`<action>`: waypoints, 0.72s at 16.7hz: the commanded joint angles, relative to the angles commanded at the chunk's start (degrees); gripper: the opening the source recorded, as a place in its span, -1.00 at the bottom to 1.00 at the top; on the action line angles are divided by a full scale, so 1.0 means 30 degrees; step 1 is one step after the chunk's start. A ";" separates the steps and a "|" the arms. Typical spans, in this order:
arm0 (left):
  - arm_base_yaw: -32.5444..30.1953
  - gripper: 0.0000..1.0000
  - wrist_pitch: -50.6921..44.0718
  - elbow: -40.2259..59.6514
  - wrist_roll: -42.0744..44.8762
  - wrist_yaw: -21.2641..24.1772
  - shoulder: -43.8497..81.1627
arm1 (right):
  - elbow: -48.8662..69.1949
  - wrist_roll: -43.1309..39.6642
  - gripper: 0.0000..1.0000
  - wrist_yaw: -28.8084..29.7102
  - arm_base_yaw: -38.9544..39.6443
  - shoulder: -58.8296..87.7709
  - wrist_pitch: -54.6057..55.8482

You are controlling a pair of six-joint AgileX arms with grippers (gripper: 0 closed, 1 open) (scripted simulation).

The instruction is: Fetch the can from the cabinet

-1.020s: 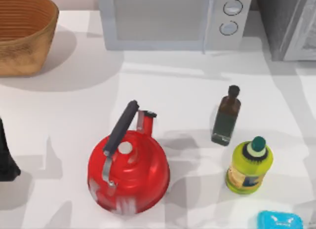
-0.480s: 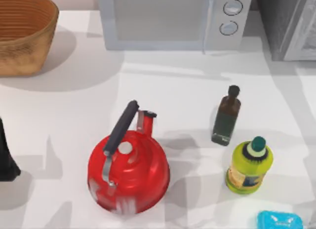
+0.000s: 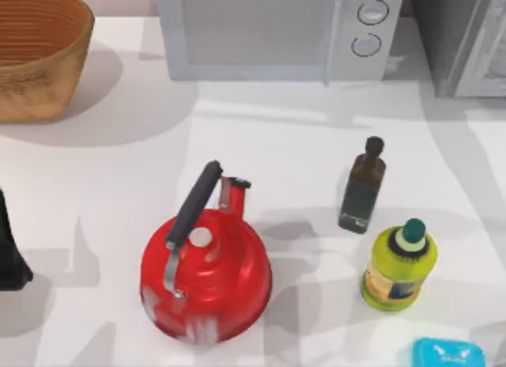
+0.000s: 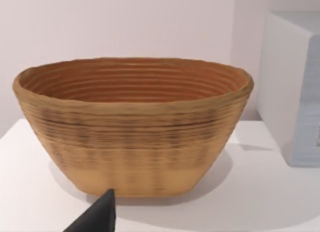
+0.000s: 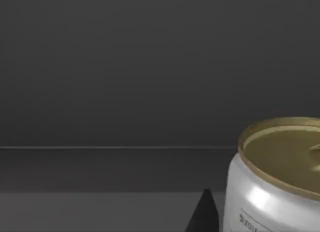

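Can (image 5: 272,179): silver body, gold lid, standing upright w/ long axis vertical, inside the dark cabinet interior as our right wrist view shows it. Sits on the cabinet shelf, plain dark back wall behind.

Right gripper: one dark fingertip (image 5: 204,214) shows in that view, just beside the can and apart from it. Can lies off to one side of that tip, so we judge the fingers aren't yet astride the body. Whether they're spread or closed we can't tell. Coming move, in our judgement: shift sideways till the can sits between the fingers, then close across its width, keeping it upright.

Nearer arm: right, clearly, since it's the one at the cabinet.

Cabinet (image 3: 462,39): grey, at the top view's far right corner; door probably ajar, though the edge of frame makes that unsure.

Left gripper: parked at the top view's left edge (image 3: 9,252), a dark tip (image 4: 97,217) in its wrist view facing the basket; finger state can't be told.

Other items on the white tabletop (image 3: 277,145):
- wicker basket (image 3: 35,51), far left corner
- microwave (image 3: 277,31), far centre
- red kettle (image 3: 205,276), near centre
- dark bottle (image 3: 362,187), right of kettle
- yellow-green bottle (image 3: 399,266), near the dark one
- blue item (image 3: 447,353), near edge, right
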 joint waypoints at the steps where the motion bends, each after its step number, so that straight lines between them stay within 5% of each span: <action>1: 0.0000 1.00 0.0000 0.0000 0.0000 0.0000 0.0000 | 0.0053 -0.0006 -1.00 0.0375 0.0405 -0.0964 -0.1086; 6: 0.0000 1.00 0.0000 0.0000 0.0000 0.0000 0.0000 | 0.0245 -0.0028 -1.00 0.1945 0.2029 -0.4626 -0.4925; 12: 0.0000 1.00 0.0000 0.0000 0.0000 0.0000 0.0000 | 0.0228 -0.0001 -1.00 0.2015 0.2058 -0.4781 -0.5068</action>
